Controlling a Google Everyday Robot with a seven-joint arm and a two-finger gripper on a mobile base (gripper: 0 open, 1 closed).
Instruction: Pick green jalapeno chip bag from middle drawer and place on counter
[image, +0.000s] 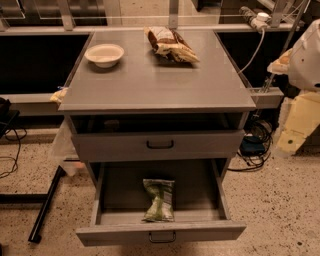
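The tool (282, 62) hangs at the far right; I cannot tell its grip state. It should drop into the open drawer (115, 234) and pinch the green bag (159, 200) mid-body.

Dim, warm light falls from above onto the surface (150, 80), leaving a soft pale sheen toward its far end. The bowl (104, 54) and brown bag (171, 45) cast short, soft shadows on it. Below the surface, the top drawer (160, 144) gapes near black and the open drawer (160, 232) is murky. The gripper (279, 64), right of the surface, glows pale.
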